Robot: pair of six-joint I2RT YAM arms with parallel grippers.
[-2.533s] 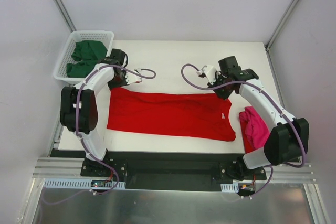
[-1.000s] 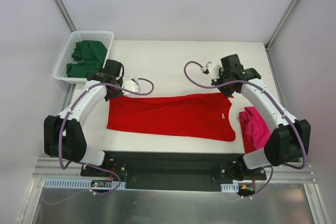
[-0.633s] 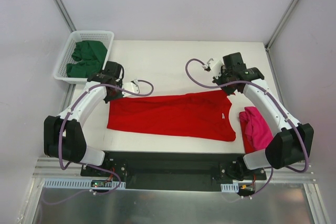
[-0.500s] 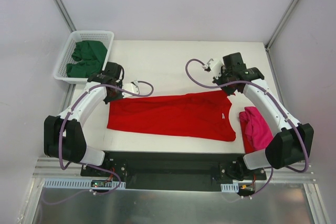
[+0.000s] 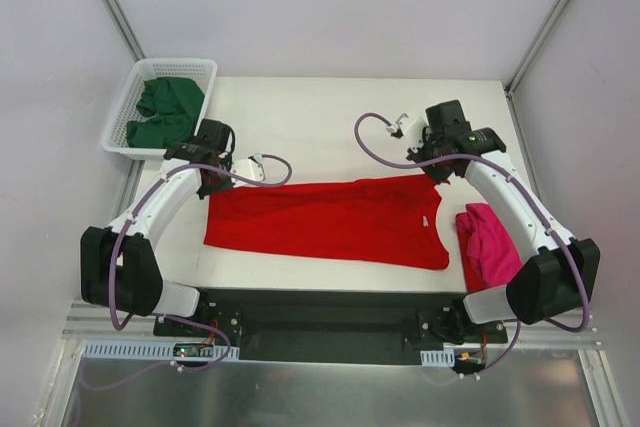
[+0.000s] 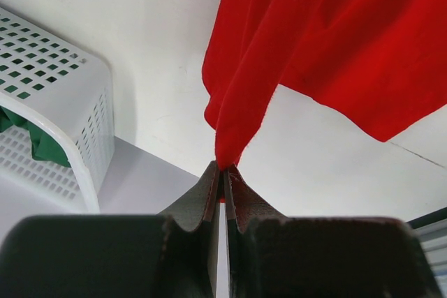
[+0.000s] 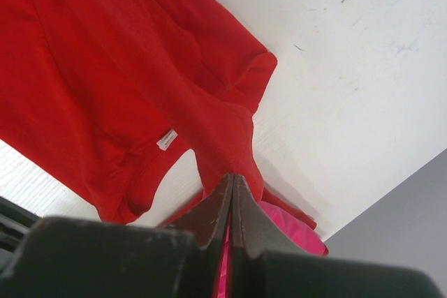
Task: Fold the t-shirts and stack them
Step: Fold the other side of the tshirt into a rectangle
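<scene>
Spanning the near half of the white table (image 5: 330,112), the red t-shirt (image 5: 320,222) is found spread flat in a long band. Its neck opening is turned to the right.

The left gripper (image 6: 222,174) is located at the far left corner of the red t-shirt. Its jaws are pressed together on a gathered fold of the red cloth, and that corner is drawn up into a narrow peak. The right gripper (image 7: 232,181) is located at the far right corner of the red t-shirt, beside the sleeve. Its jaws are likewise clamped on a pinch of red cloth. A small white label (image 7: 166,139) is noted at the neckline.

The magenta-pink t-shirt (image 5: 487,243) is recorded as a bunched heap just right of the red t-shirt, partly covered by the right arm. A strip of red cloth is seen at the heap's near left edge; whether it belongs to the red t-shirt cannot be told.

The white lattice basket (image 5: 122,119) is placed beyond the far left corner of the red t-shirt, apart from it. Crumpled dark green t-shirts (image 5: 165,112) are contained in it.
</scene>
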